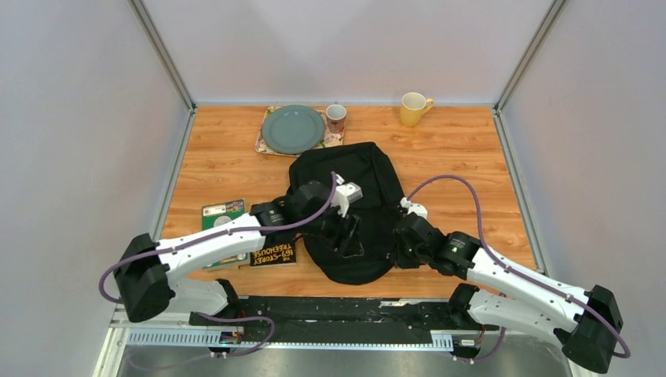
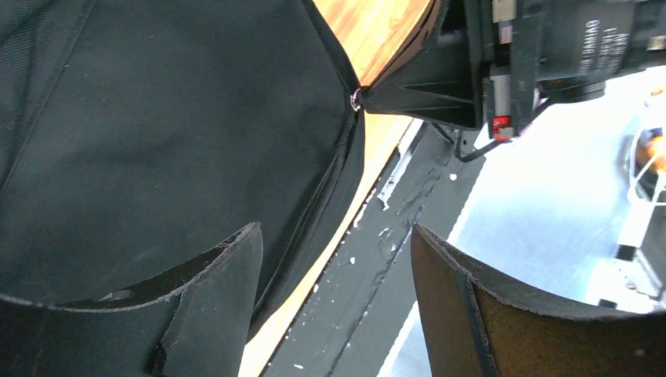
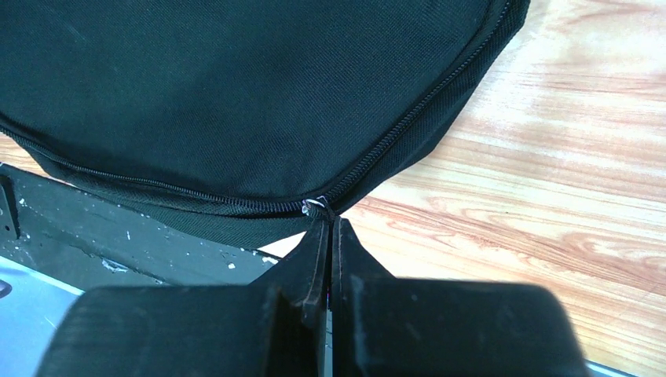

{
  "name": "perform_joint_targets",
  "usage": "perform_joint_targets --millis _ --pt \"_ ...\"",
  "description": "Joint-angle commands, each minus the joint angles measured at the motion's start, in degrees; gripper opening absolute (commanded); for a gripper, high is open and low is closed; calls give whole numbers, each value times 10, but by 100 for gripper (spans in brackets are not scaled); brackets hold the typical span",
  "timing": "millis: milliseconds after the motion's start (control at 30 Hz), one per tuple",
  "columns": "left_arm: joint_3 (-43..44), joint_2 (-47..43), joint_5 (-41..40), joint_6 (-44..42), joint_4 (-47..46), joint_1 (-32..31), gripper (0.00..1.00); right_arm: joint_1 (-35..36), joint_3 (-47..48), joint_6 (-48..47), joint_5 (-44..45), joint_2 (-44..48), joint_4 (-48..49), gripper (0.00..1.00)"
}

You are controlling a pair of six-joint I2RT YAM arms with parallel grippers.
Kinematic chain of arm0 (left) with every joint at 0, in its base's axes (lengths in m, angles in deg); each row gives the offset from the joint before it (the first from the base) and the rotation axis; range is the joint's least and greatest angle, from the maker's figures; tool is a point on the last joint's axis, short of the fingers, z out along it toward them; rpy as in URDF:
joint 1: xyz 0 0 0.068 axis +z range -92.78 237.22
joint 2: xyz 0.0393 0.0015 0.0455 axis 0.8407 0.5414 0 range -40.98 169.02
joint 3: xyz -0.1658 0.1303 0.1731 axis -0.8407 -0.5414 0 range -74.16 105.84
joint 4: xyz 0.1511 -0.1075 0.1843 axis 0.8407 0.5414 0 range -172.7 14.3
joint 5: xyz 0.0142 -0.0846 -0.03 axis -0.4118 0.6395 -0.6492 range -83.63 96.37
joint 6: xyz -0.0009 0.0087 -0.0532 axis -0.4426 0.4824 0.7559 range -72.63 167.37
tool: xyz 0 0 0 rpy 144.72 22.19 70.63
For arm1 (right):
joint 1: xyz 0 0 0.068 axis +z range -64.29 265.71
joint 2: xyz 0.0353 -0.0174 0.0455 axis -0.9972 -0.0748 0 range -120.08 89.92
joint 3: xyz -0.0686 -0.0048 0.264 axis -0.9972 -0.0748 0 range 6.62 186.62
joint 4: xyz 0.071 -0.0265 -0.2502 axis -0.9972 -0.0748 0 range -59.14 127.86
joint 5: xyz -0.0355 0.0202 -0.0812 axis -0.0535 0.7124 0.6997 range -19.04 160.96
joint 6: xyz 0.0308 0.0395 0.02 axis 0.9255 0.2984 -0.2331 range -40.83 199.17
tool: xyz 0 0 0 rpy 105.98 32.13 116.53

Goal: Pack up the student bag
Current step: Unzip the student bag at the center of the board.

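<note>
Left arm (image 1: 204, 245) partly hides student bag (image 1: 373, 169) (and a green book (image 1: 214, 212)).

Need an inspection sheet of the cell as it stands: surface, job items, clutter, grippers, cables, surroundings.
Surface: wooden table, bag in the middle.
Job's things: student bag lies flat; zipper pull at its near right edge.
Clutter: green plate on a placemat, small mug and yellow mug at the far edge; books near left, partly under the arm.
Grippers: left gripper open over the bag, holding nothing; right gripper shut on the zipper pull.
Cables: left purple cable arcs over the bag; right purple cable loops above the table.
Surroundings: plain walls on three sides.
</note>
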Motion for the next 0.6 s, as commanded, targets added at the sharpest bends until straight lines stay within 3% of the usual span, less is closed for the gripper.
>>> perform_joint_targets --millis 0,200,400,567 --pt "39 49 -49 -64 16 -28 77 -3 5 18 17 24 16 0" --pt "46 109 15 -35 -41 -38 78 -2 -11 44 48 67 6 0" --pt "63 149 -45 -193 -42 -107 79 -2 -28 59 36 75 26 0" --pt "78 178 -37 -250 -61 -135 79 -2 -31 63 30 75 42 0"
